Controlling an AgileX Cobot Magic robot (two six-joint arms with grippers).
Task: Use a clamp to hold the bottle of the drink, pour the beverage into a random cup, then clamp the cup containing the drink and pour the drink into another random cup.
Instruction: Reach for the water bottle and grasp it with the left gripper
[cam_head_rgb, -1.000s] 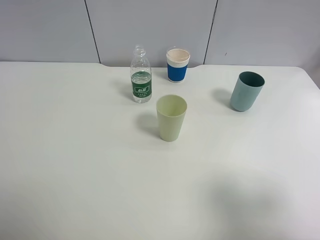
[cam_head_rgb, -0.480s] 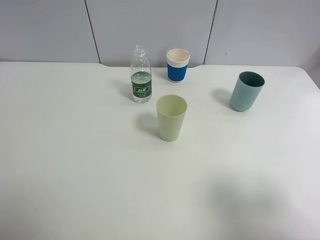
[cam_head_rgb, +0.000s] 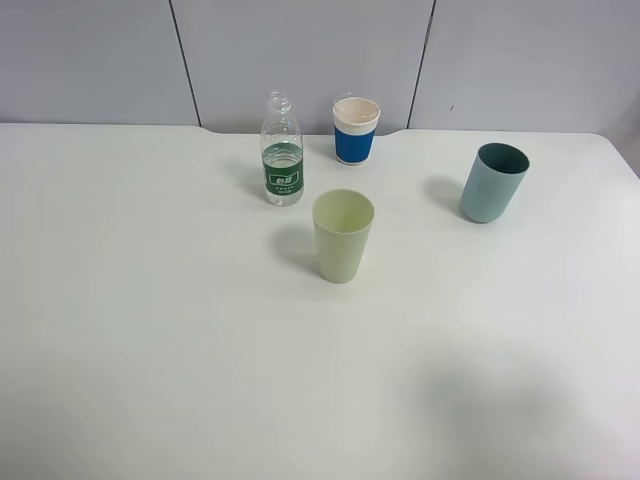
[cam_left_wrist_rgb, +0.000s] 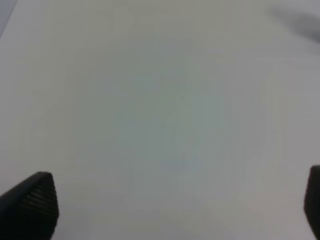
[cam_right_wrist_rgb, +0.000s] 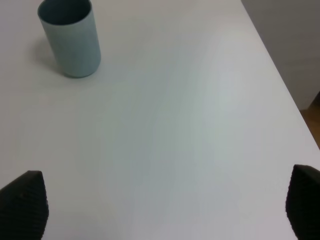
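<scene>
In the view from high, no arm is seen. The bottle (cam_head_rgb: 282, 148) is found upright in the upper middle of the frame, uncapped, and it is partly filled with the beverage (cam_head_rgb: 283, 158). The white cup with blue band (cam_head_rgb: 356, 130) is placed just to the right of it, near the far edge of the table (cam_head_rgb: 150, 330). The pale yellow-green tumbler (cam_head_rgb: 343, 237) is seen at the centre of the frame, lower than these two and apart from both, and it looks empty. The teal tumbler (cam_head_rgb: 493, 183) is set well apart at the upper right. The task is judged as not yet begun. Nothing is poured and nothing is held, so the gripping of the bottle, both pourings and the gripping of the tumbler are all left.

In the left wrist view, the left gripper (cam_left_wrist_rgb: 172, 200) is shown with its jaws wide apart. Only bare table is seen between them.

In the right wrist view, the right gripper (cam_right_wrist_rgb: 165, 200) is also spread wide and nothing is held. The teal tumbler is seen well ahead of it. Both arms are judged to be drawn back above the table, away from the bottle.
</scene>
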